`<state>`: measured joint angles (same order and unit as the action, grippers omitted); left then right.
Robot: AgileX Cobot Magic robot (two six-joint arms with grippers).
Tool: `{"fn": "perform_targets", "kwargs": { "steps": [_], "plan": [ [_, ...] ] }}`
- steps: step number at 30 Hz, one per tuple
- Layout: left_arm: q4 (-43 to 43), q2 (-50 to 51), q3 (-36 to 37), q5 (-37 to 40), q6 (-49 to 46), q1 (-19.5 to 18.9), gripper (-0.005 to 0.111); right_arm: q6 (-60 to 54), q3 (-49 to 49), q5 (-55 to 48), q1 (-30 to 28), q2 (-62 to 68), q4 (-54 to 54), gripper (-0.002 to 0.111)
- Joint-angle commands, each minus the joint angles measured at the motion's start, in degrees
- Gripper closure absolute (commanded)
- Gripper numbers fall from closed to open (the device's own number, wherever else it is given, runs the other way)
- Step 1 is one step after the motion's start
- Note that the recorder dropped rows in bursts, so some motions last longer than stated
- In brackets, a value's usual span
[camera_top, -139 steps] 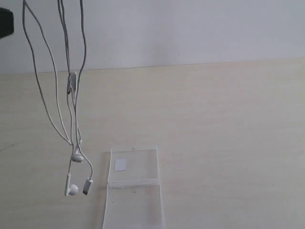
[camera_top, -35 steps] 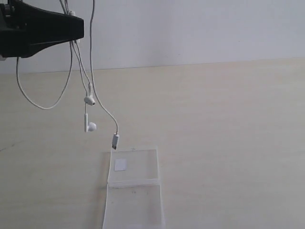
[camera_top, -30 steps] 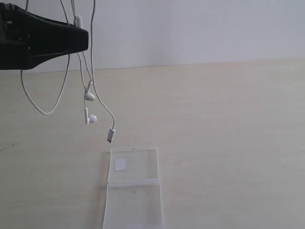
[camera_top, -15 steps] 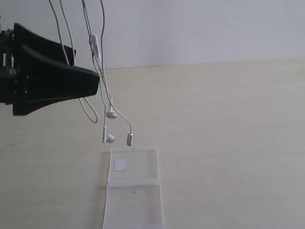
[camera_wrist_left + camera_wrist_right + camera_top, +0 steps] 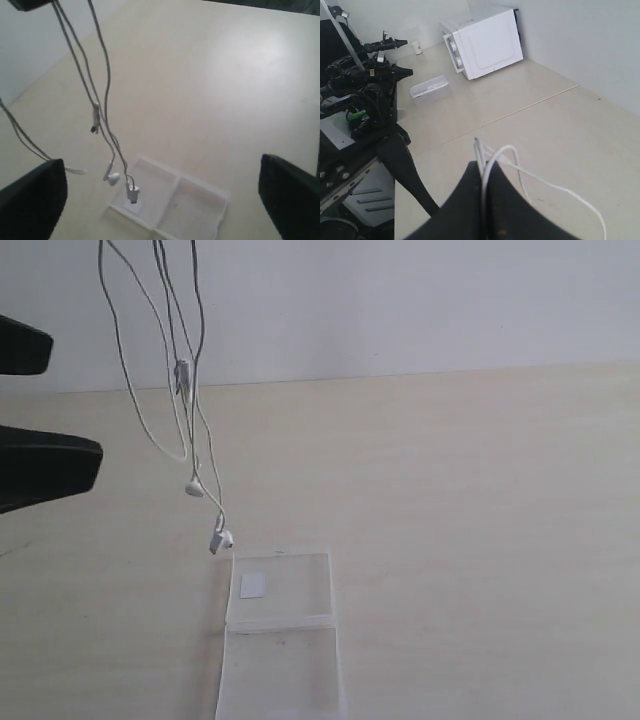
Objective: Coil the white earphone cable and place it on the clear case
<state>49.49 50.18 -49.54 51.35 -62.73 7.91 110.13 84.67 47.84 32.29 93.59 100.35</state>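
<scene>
The thin white earphone cable [image 5: 184, 375] hung in several loose strands from the right tool [image 5: 482, 172], whose jaws were clenched on a bunch of its wire high above the flat transparent two-half plastic case [image 5: 285, 660]. Its lowest earbud [image 5: 223, 538] dangled just off the case's far left corner, beside the half with the small white square sticker [image 5: 253, 586]; whether it touched the pale worktop [image 5: 480, 490] could not be told. The left tool [image 5: 77, 403] stood released, jaws wide apart, well to the left of the case and gripping nothing. The likely trouble was that the strands were slack and uneven rather than a tidy coil, so lowering them as they were could spill loops over the case's edge. Any sway could also carry the ends wide of it, and so thin a wire might slide out of the pinch. Counted: one cable, two earbuds, one inline piece [image 5: 95, 114], one case, one sticker, two tools.
</scene>
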Motion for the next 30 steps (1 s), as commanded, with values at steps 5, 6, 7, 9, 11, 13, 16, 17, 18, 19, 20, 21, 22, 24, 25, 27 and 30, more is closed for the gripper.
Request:
{"fn": "perform_targets", "kwargs": {
  "steps": [5,6,7,9,11,13,16,17,18,19,20,21,22,24,25,27,30],
  "plan": [
    [-2.3,-1.8,0.3,-11.0,3.4,0.0,0.002,3.9,0.3,-2.5,0.1,-4.3,-0.4,0.108],
    [-1.1,-1.2,0.3,-11.4,3.4,0.0,0.002,5.0,0.3,-2.5,0.1,-5.0,-0.4,0.108],
    [-0.5,-0.5,0.3,-11.5,3.4,0.0,0.002,6.5,0.3,-2.9,0.1,-5.5,-0.4,0.108],
    [0.2,1.0,0.3,-11.7,3.4,0.0,0.002,11.7,0.3,-5.0,0.1,-7.1,-0.4,0.108],
    [4.8,1.5,0.3,-11.8,3.3,0.0,0.002,11.7,0.3,-7.6,0.1,-8.7,-0.4,0.108],
    [10.8,2.2,0.3,-12.5,2.1,0.0,0.002,11.7,0.3,-10.4,0.1,-9.5,-1.2,0.108],
    [12.3,3.8,0.3,-13.3,1.9,0.1,0.002,11.7,0.3,-13.8,0.1,-9.4,-0.4,0.108],
    [12.3,4.1,0.3,-13.8,1.7,0.1,0.002,11.7,0.3,-15.1,0.1,-8.8,-0.4,0.108],
    [12.6,4.5,0.3,-14.6,0.8,0.1,0.002,11.7,0.3,-16.2,0.1,-8.4,-0.7,0.108],
    [12.7,5.3,0.3,-16.8,-0.3,0.1,0.002,11.7,0.3,-18.1,0.6,-7.6,-1.9,0.108],
    [12.6,6.2,0.3,-18.4,-0.5,0.1,0.002,11.7,0.3,-19.3,1.1,-6.8,-3.0,0.108],
    [12.6,7.4,0.3,-19.8,-1.6,0.1,0.002,11.7,0.3,-21.2,2.1,-6.1,-3.4,0.108],
    [12.6,8.8,0.3,-20.4,-1.8,0.1,0.002,11.7,0.3,-22.2,3.0,-5.2,-3.4,0.108],
    [12.6,11.1,0.3,-20.9,-3.4,0.1,0.002,11.7,0.3,-22.9,4.1,-4.3,-4.3,0.108],
    [12.7,12.0,0.3,-20.9,-3.4,0.1,0.002,11.7,0.3,-23.3,4.5,-4.0,-4.9,0.108],
    [12.8,13.3,0.3,-20.9,-3.4,0.1,0.002,11.7,0.3,-25.3,5.2,-3.7,-5.0,0.108],
    [13.7,14.6,0.3,-20.9,-3.4,0.1,0.002,11.7,0.3,-27.1,5.7,-3.5,-5.3,0.108]
  ]
}}
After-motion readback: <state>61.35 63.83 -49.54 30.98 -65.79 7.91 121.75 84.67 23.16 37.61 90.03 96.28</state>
